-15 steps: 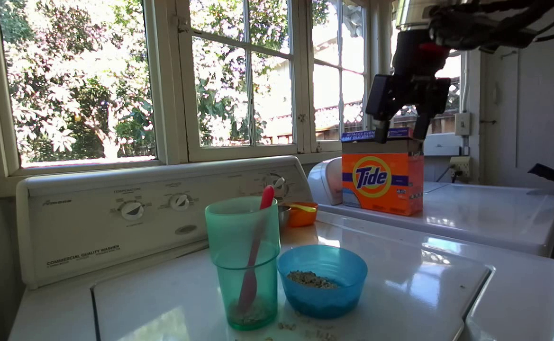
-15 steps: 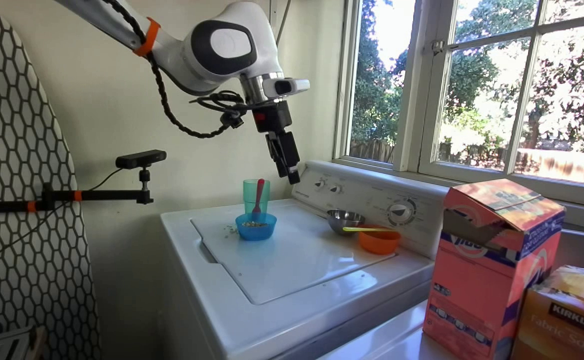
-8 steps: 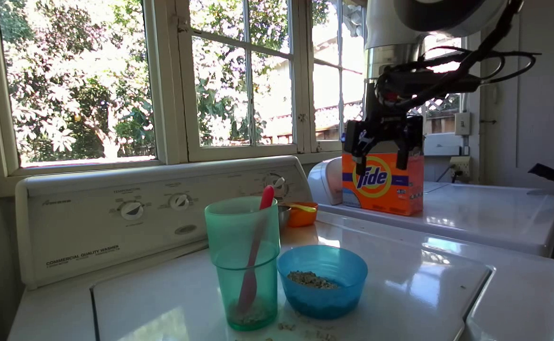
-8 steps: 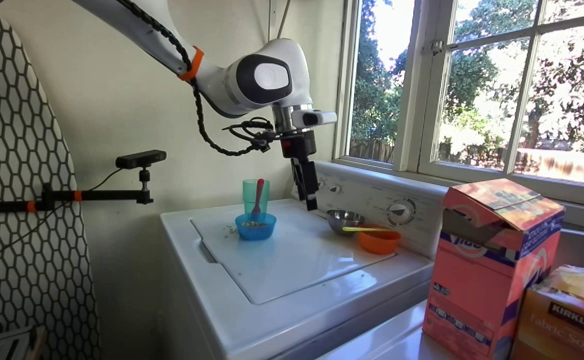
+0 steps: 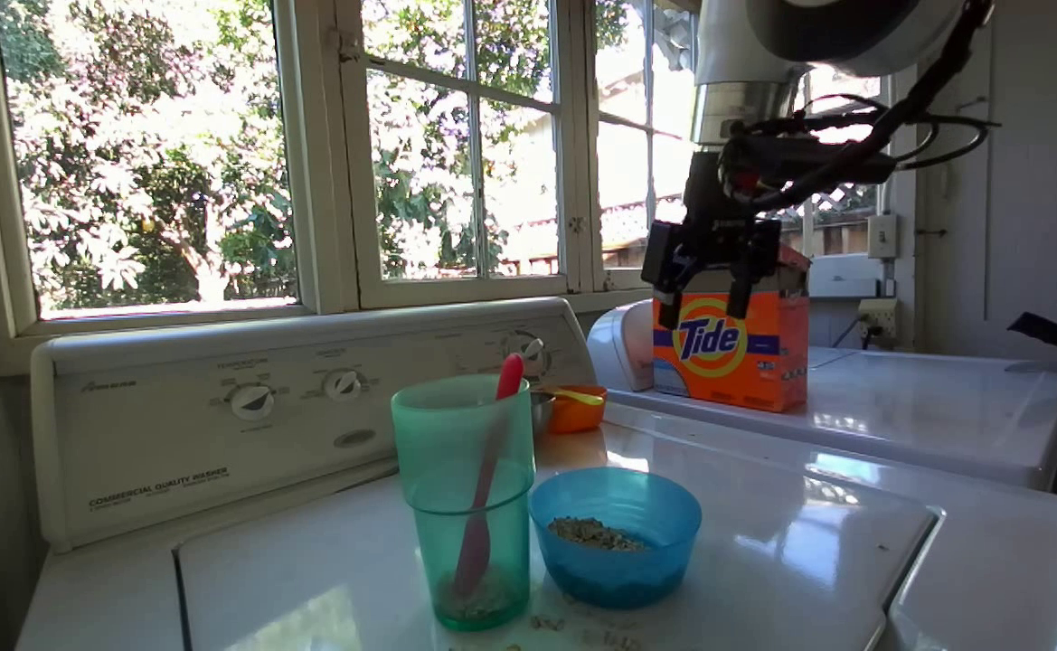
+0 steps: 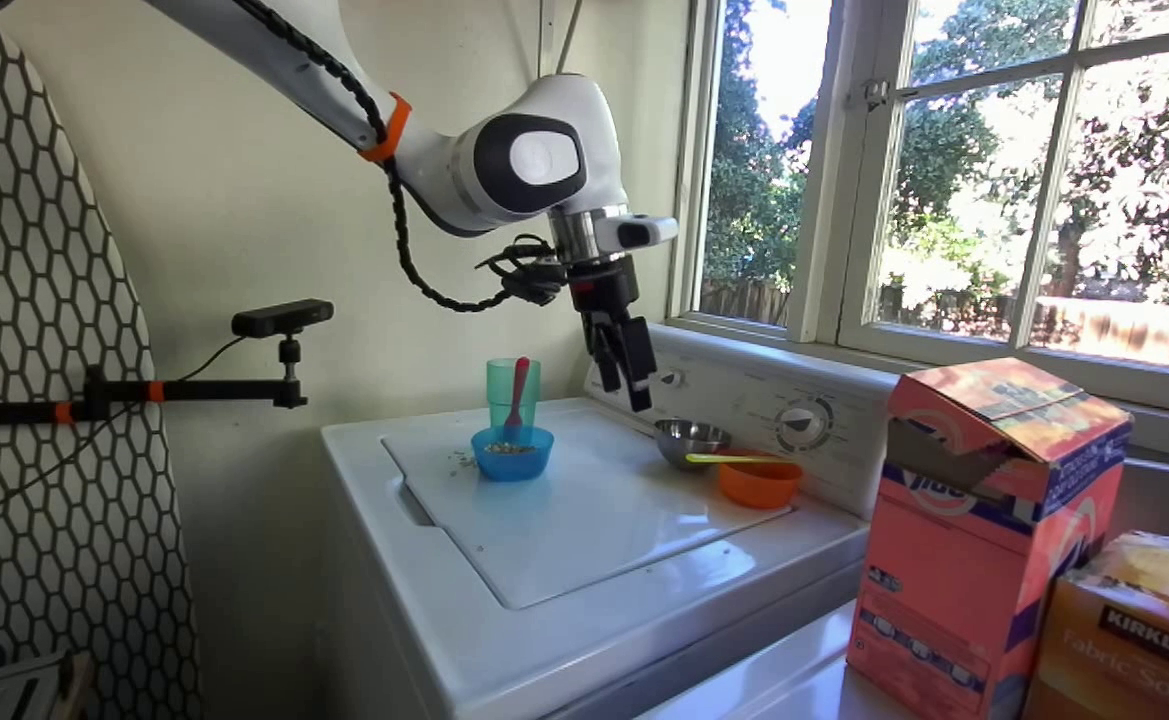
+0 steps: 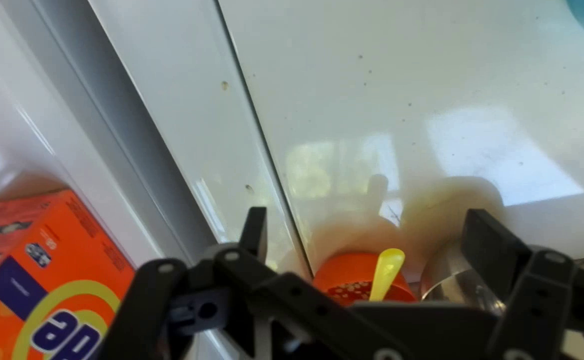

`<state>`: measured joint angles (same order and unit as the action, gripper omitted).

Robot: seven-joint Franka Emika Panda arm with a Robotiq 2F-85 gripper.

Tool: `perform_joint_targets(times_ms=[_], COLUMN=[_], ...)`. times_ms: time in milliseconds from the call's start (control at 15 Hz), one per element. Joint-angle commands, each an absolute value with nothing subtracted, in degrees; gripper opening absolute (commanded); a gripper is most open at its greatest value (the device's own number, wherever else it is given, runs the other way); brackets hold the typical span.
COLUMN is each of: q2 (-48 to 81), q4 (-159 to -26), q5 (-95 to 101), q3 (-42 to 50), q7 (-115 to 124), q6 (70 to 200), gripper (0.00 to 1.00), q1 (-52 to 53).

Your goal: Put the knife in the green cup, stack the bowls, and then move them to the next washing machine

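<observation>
White arm (image 6: 434, 172) (orange band (image 6: 393, 130)), black gripper (image 5: 704, 309)

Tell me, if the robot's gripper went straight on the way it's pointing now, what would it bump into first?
Probably the white washer lid: the open gripper points down toward it, near the orange bowl. Depth is hard to judge, so it might catch that bowl or the yellow-green knife first.

Pale wall (image 6: 274, 200), bright window (image 6: 1047, 190), perhaps fence (image 6: 1134, 330) beyond

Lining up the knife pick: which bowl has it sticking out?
The orange bowl: the yellow knife juts over its rim; nothing juts from the blue bowl or metal bowl.
</observation>
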<state>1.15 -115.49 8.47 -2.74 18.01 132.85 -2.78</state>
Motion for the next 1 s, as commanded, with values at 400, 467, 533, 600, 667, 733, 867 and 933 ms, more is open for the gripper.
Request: perform_joint_targets(times_ms=[400,467,533,600,667,733,867,933], q2=[19.1,20.3,21.6,22.8,23.7,24.5,26.2,27.0], q4=[-98.2,-96.3,-94.4,-92.6,-91.2,-89.8,-87.3,-86.4], q5=[9.1,9.6,9.7,8.8,7.9,7.2,7.2,8.0], q3=[1.7,2.4,3.0,3.2,3.4,3.6,4.3,4.9], q7=[15.7,19.1,22.1,24.5,27.3,30.2,36.6,39.7], q6=[130.0,128.3,126.4,124.3,122.7,121.3,119.8,120.3], gripper=[1.0,1.0,1.0,1.0,1.0,1.0,1.0,1.0], q1=[0.8,1.5,2.2,2.6,3.2,3.7,5.0,5.7])
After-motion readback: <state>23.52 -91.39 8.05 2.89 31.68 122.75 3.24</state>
